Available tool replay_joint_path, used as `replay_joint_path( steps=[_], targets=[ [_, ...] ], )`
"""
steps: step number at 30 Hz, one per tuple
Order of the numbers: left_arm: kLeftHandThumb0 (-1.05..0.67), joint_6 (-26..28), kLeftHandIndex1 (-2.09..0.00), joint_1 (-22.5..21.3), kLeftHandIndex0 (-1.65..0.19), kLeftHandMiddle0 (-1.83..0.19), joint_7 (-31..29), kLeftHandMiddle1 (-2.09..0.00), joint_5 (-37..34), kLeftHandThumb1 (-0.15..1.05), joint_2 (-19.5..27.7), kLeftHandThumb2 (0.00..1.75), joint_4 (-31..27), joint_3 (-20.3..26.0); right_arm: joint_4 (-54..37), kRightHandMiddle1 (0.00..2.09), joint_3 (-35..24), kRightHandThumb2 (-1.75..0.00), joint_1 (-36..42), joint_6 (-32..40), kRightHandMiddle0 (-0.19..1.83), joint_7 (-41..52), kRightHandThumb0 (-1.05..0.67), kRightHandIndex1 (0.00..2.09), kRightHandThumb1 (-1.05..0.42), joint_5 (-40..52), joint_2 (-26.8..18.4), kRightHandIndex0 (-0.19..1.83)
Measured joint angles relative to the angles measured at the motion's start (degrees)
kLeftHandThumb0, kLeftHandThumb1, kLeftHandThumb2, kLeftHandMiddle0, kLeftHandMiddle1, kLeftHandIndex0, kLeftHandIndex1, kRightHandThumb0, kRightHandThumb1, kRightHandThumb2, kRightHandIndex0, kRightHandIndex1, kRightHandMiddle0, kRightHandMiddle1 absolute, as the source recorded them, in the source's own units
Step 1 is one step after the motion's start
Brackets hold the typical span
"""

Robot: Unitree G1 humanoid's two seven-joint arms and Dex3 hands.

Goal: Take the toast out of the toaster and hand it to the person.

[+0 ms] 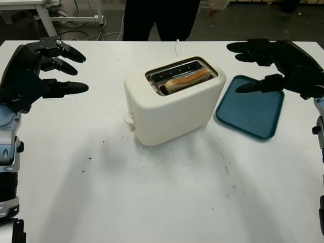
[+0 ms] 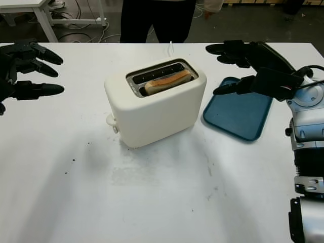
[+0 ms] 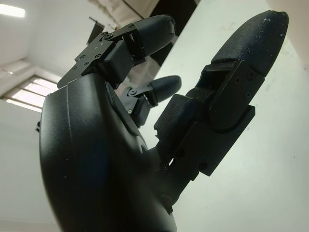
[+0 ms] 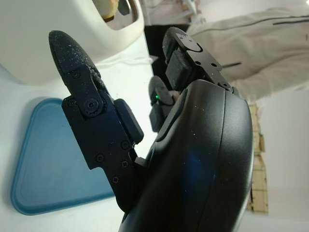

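A cream two-slot toaster (image 1: 172, 104) stands mid-table with a slice of toast (image 1: 186, 80) lying in its front slot. My left hand (image 1: 55, 68) hovers open at the table's left side, well clear of the toaster. My right hand (image 1: 263, 66) is open to the right of the toaster, above the far part of a blue tray (image 1: 253, 109). The right wrist view has the toaster (image 4: 58, 34) and the tray (image 4: 53, 164) past the black fingers (image 4: 77, 67). A person (image 1: 162, 17) in dark trousers stands behind the table's far edge.
The white table (image 1: 162, 192) has bare surface in front of the toaster. A white cord (image 1: 177, 46) runs from the toaster's back toward the far edge. Another white table's legs (image 1: 48, 15) and cables are on the floor at the far left.
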Motion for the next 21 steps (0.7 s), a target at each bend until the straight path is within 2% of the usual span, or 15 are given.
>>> replay_joint_path(
  steps=[21],
  targets=[
    [-1.05,1.81,-1.01,0.00,-0.57,-0.56,0.03,-1.13,0.16,0.63,0.00,0.00,-1.36,-0.05,-0.13,0.00,0.00,0.00,-0.21,-0.02,0.43,0.02,-0.69,0.13,-0.73,0.88,-0.01,0.39]
  ],
)
